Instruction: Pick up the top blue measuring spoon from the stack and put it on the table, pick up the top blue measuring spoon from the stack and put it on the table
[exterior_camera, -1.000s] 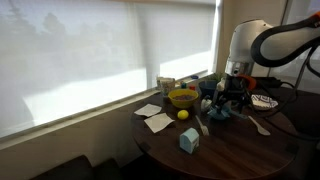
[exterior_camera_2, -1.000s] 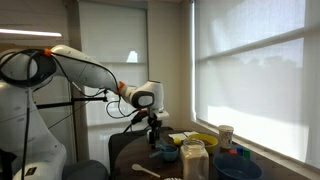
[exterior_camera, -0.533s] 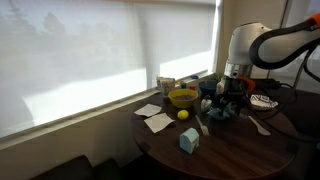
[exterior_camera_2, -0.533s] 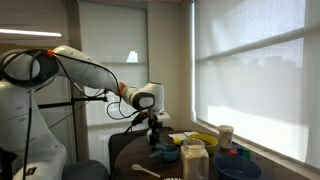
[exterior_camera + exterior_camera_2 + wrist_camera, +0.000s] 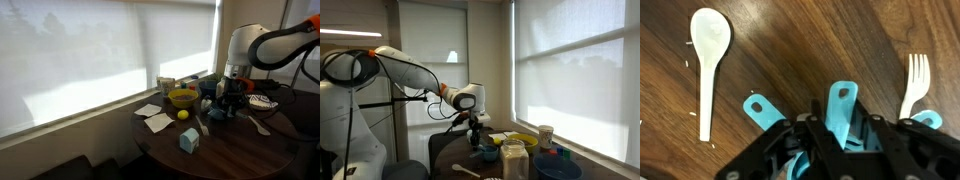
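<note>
**Wrist view: gripper low over the spoon stack, fingers closing on a teal handle**

Gripper [image 5: 843,128] enters from the bottom edge, black housing filling the lower third. Its two fingers stand close on either side of one flat teal handle, the top spoon [image 5: 841,103], still closing; not yet pinched on that handle. The handle points up-frame, its hang-hole end clear of the fingers. The spoon bowl is partly hidden under the housing.

The stack [image 5: 763,110] lies directly beneath the gripper on the table [image 5: 790,45]. A second teal handle fans out to the left of the top one, and a small teal piece shows at the right edge. How many spoons are nested cannot be told.

Further out on the dark wood: a white plastic spoon [image 5: 708,58] at left, bowl up-frame, well apart from the stack; a white plastic fork [image 5: 913,82] at right, near the teal piece.

In an exterior view the gripper [image 5: 229,100] hangs straight down, with the stack [image 5: 219,114] as a teal patch below it. A yellow bowl [image 5: 182,98] sits beside it toward the window, a small light-blue carton [image 5: 188,140] nearer the table's front edge, and white napkins [image 5: 155,119] close to the rim. In an exterior view the gripper [image 5: 475,141] is down at table level behind a clear jar [image 5: 513,160]; the stack shows in teal to the left of the jar.
</note>
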